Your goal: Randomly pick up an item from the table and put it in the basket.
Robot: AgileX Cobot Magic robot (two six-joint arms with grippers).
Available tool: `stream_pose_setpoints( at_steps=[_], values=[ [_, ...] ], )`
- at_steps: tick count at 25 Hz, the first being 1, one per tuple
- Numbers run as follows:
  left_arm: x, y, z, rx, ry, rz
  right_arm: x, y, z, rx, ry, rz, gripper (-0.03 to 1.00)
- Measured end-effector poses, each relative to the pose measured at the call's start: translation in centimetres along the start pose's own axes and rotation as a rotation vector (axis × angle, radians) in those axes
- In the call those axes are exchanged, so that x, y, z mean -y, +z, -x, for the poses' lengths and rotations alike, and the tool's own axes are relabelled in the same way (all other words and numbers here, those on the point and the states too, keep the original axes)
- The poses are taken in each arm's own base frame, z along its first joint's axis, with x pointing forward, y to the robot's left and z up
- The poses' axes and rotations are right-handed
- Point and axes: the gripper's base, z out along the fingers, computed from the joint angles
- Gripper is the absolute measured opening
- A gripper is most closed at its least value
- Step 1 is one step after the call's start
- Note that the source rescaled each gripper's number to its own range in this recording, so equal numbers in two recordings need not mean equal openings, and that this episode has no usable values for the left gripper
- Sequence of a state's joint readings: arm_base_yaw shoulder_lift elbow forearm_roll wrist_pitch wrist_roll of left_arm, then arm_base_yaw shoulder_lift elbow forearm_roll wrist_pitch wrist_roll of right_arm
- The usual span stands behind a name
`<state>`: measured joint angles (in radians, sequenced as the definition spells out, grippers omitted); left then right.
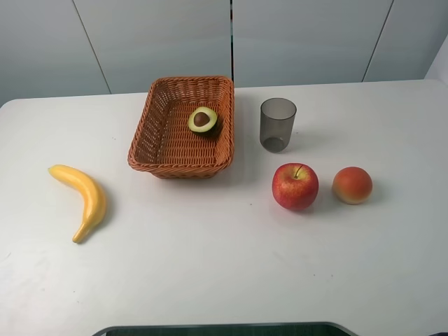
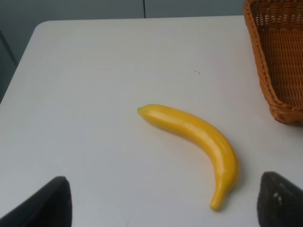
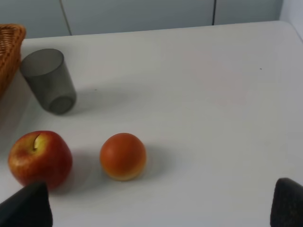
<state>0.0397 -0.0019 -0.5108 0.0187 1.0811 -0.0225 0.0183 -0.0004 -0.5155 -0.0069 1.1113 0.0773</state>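
avocado: the halved avocado (image 1: 203, 120) is sitting cut side up inside the basket (image 1: 155, 143), toward its far right corner, so the drop looks done to me.
left gripper: the left gripper (image 2: 161, 201) is hanging over the table (image 1: 224, 266) with fingers spread wide, gripping nothing.
right gripper: the right gripper (image 3: 161, 203) is doing the same, jaws apart and empty.
neighbours: banana (image 1: 83, 197) is lying left of the basket, grey cup (image 1: 278, 124) standing just right of it, apple (image 1: 295, 186) and an orange-red fruit (image 1: 352, 185) sitting nearer on the right.
in the way: nothing is crowding the basket.
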Motion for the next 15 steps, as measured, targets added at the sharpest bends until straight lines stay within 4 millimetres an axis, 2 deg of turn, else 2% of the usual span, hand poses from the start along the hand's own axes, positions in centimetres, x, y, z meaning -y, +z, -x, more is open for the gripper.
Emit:
stream_pose_setpoints(
  at_steps=[15],
  values=[
    [0.00,0.00,0.00,0.000,0.000,0.000,-0.03,0.04,0.04,0.008,-0.024,-0.027,1.00]
  ],
)
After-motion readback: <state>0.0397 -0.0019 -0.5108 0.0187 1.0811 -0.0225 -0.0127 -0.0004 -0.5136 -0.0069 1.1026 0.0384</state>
